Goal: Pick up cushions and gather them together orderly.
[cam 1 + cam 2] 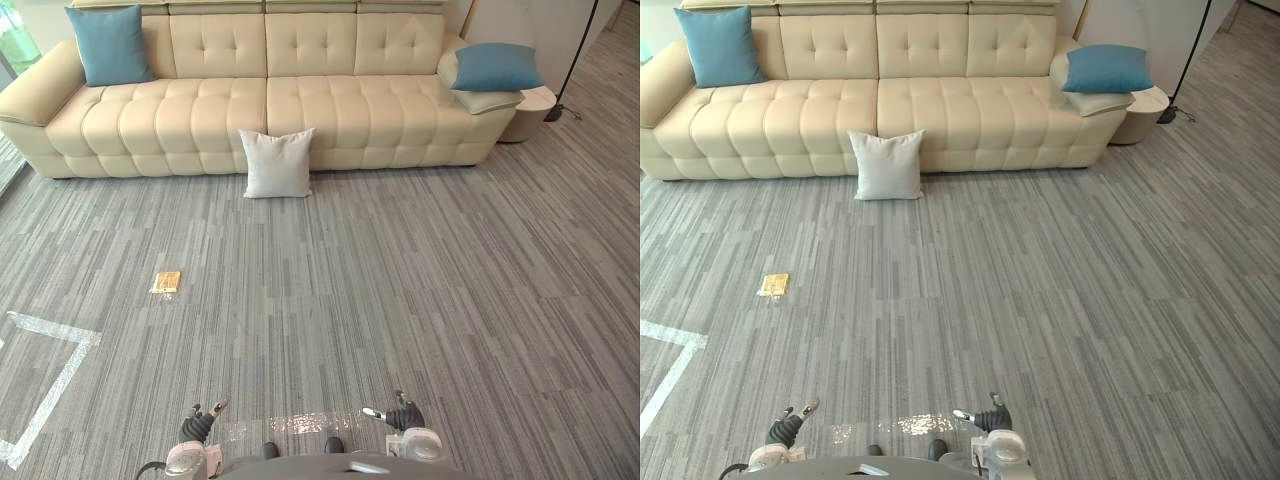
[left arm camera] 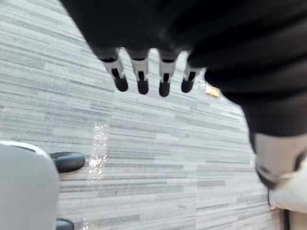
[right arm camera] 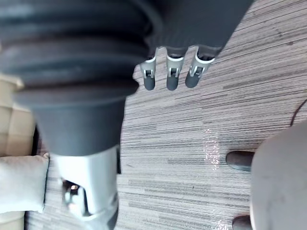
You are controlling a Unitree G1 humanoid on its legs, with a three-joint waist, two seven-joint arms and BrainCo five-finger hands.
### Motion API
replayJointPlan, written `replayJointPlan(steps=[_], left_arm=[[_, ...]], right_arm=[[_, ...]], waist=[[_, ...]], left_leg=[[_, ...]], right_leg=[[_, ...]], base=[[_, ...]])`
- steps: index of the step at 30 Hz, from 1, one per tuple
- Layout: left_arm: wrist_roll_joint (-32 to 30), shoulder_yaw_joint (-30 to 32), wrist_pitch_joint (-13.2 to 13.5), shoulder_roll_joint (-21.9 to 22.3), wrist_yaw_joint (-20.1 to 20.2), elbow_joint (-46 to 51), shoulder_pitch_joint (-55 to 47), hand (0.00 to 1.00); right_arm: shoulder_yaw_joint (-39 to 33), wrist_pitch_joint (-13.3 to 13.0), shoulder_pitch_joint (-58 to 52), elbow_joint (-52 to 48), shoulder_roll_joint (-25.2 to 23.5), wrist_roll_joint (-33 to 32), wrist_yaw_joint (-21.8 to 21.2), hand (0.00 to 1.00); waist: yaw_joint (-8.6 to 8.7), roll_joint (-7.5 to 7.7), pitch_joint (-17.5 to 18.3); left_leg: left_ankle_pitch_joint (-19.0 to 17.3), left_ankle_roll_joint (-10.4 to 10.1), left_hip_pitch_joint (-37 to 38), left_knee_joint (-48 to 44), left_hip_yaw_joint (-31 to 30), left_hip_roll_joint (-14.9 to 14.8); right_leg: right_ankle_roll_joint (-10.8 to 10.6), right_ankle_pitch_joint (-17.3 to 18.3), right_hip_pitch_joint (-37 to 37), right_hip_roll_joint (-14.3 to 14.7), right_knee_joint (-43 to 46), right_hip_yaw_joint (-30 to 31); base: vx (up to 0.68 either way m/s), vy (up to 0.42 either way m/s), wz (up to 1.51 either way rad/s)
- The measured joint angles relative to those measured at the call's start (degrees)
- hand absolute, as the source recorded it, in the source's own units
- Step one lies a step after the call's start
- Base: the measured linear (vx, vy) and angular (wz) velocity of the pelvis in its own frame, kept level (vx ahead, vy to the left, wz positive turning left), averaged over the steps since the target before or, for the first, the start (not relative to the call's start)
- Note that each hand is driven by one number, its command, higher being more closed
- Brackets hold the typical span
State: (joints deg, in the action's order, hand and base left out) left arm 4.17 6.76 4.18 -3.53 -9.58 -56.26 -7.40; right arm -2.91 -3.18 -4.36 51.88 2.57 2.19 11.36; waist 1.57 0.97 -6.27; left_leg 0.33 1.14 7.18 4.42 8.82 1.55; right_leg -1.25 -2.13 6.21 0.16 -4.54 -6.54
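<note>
Three loose cushions are noted, none of them grouped. The white cushion (image 1: 278, 163) stands upright on the floor (image 1: 400, 270), leaning against the front of the cream sofa (image 1: 200, 120) near its middle. The left blue cushion (image 1: 108, 45) stands propped against the backrest at the sofa's left end, beside the armrest. The right blue cushion (image 1: 495, 66) lies at the opposite end, resting on top of the right armrest. The white cushion is well apart from both blue ones. A round side table (image 1: 535, 105) stands just beside the sofa's right end, with the base of a lamp stand (image 1: 556, 112) on the floor next to it. A small yellow packet (image 1: 166, 282) lies on the floor to the left, between the sofa and the robot, and white tape lines (image 1: 55, 385) mark the floor at the lower left. The left hand (image 1: 198, 426) hangs low at the near edge of the scene, well apart from every cushion; its fingers (image 2: 142, 79) are straight and relaxed and it is empty. The right hand (image 1: 403, 415) hangs likewise on the other side, its fingers (image 3: 171, 76) straight, relaxed and empty. Neither hand touches any cushion.
</note>
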Motion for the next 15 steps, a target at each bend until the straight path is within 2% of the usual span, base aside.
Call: replayJointPlan(steps=[5, 15], left_arm=[[0.0, 1.7, -0.2, 0.2, 0.0, -1.2, 0.5, 0.00], [0.0, 4.4, -0.5, 0.5, 0.6, -2.9, 1.2, 0.00]], right_arm=[[-3.5, 0.7, 0.7, 3.1, -0.2, -2.3, 0.2, 0.00], [-9.3, 1.3, 1.7, 6.2, -1.2, -2.0, 0.4, 0.00]], waist=[[-0.09, -0.12, 0.0], [-0.61, -0.16, 0.1]], left_leg=[[0.0, 0.0, 0.6, 0.0, -0.1, 0.0], [0.0, -0.1, 0.9, 0.4, 0.0, 0.0]], right_leg=[[0.0, 0.0, 0.8, 0.0, 0.0, -0.2], [-0.3, 0.2, 1.1, 0.0, 0.0, -0.3]], base=[[0.00, 0.000, 0.00], [-0.03, -0.008, 0.00]])
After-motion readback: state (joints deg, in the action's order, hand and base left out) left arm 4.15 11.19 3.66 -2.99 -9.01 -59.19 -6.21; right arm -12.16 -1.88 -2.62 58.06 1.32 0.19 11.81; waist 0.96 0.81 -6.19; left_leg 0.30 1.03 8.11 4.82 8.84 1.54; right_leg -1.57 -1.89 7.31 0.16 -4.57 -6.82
